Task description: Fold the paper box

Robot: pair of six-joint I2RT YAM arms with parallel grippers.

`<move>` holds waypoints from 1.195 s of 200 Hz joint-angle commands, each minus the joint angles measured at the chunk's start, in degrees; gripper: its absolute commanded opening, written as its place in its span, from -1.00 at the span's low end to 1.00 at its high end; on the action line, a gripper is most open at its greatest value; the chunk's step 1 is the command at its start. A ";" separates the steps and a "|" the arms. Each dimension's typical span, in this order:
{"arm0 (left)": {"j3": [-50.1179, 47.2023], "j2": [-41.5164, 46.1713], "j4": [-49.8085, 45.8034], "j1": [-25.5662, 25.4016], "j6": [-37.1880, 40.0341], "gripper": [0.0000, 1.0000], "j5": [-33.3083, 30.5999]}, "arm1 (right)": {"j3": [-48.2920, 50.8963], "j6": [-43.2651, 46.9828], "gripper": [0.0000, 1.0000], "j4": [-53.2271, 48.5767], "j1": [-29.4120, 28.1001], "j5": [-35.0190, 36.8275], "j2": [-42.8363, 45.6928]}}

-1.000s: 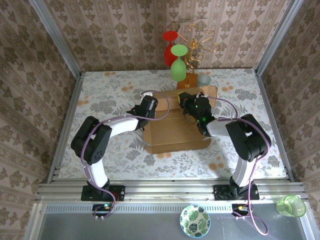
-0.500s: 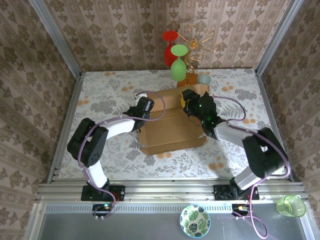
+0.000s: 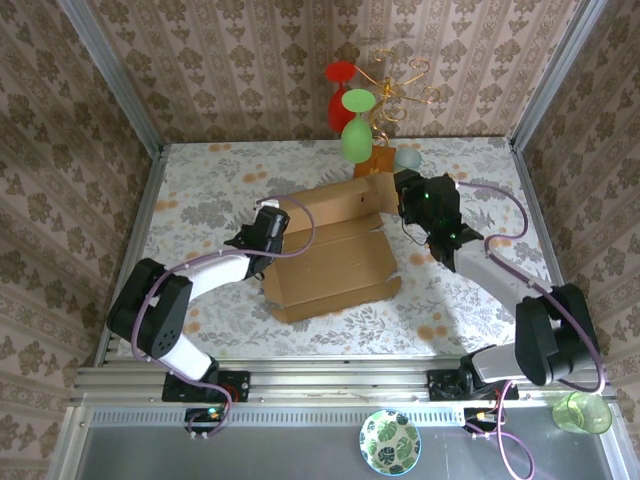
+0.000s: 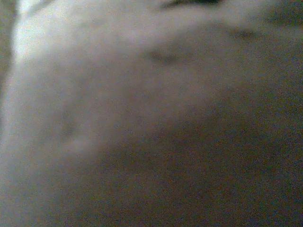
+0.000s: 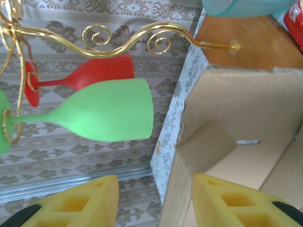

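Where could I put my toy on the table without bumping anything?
Back-left of the table, beyond the left arm; also the strip in front of the box. Crowded: back middle, where glass rack, box and right gripper meet.

Walls (image 3: 250, 60): beige damask wallpaper, three sides. Surface (image 3: 220, 180): pale floral-patterned covering. Aluminium corner posts (image 3: 110, 75); grey rail (image 3: 340, 378) along near edge.

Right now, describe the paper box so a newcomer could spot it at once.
Start at the flower-patterned table and look to its middle. The paper box lies there, its far flap raised. It is plain brown cardboard and far bigger than the small wooden rack base behind it.
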State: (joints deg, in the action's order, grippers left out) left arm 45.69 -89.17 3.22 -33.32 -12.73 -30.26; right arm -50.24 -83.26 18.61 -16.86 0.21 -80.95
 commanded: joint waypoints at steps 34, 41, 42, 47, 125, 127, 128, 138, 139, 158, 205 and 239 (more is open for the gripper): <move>-1.23 0.43 -3.13 0.23 4.43 -1.00 -0.05 | -11.82 12.11 0.01 -7.15 0.51 -7.23 -12.36; -1.14 0.38 -3.18 0.19 4.44 -1.00 0.03 | -12.67 13.48 0.04 -7.87 0.50 -7.85 -13.44; -1.13 0.35 -3.16 0.19 4.46 -1.00 0.07 | -12.77 13.61 0.04 -7.88 0.51 -7.94 -13.62; -1.05 0.35 -3.08 0.21 4.45 -1.00 0.11 | -13.00 14.36 0.06 -7.82 0.58 -8.30 -14.25; -0.53 -0.12 -2.80 0.27 4.63 -1.00 1.54 | -13.65 13.97 0.19 -2.50 -0.11 -14.73 -18.78; -0.52 -0.17 -2.79 0.27 4.62 -1.00 1.57 | -13.52 13.87 0.19 -2.41 -0.19 -14.87 -18.71; -0.47 -0.20 -2.79 0.27 4.59 -1.00 1.59 | -13.42 13.80 0.19 -2.29 -0.23 -14.92 -18.72; -0.28 -0.49 -2.71 0.28 4.64 -1.00 1.74 | -12.97 13.06 0.19 -1.36 -0.42 -15.48 -18.81; -0.22 -0.49 -2.75 0.28 4.64 -1.00 1.76 | -12.87 13.00 0.19 -1.29 -0.48 -15.54 -18.76; 0.27 -0.91 -2.66 0.27 4.71 -1.00 2.13 | -12.51 12.23 0.19 -0.40 -0.90 -15.96 -18.51; 1.24 -1.51 -2.69 0.27 5.44 -1.00 2.31 | -11.14 9.83 -0.06 1.09 -1.22 -15.59 -16.52; 1.15 -1.20 -2.76 0.27 5.41 -1.00 2.22 | -9.93 8.22 -0.56 1.89 -1.30 -14.74 -16.18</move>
State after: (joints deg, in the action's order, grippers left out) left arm 46.06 -89.45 3.25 -32.91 -11.22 -28.42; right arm -61.32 -73.71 17.91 -17.67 -14.17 -99.22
